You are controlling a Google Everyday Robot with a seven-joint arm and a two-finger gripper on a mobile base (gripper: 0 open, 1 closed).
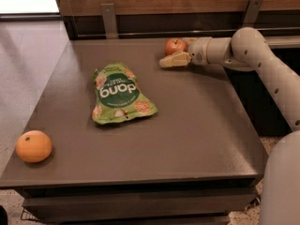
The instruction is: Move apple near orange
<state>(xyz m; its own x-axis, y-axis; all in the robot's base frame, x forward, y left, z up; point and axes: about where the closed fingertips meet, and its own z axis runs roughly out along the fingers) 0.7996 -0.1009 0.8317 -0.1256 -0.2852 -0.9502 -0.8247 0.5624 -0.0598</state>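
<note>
While the dark table is holding a green snack bag centrally, the orange is sitting near-left, well apart from the apple at the back edge. The gripper is hovering just beside the apple, likely lining up a grasp; it stands mostly open.

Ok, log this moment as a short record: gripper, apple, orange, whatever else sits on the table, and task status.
surface: table, dark flat top
fruit to move: apple on the far right part of the table, not lifted
goal: orange at the near left corner
tool: gripper low, just in front of the apple; contact cannot be told
other: green snack pouch lying flat, left of centre
status: not done; apple and orange sit far apart
</note>
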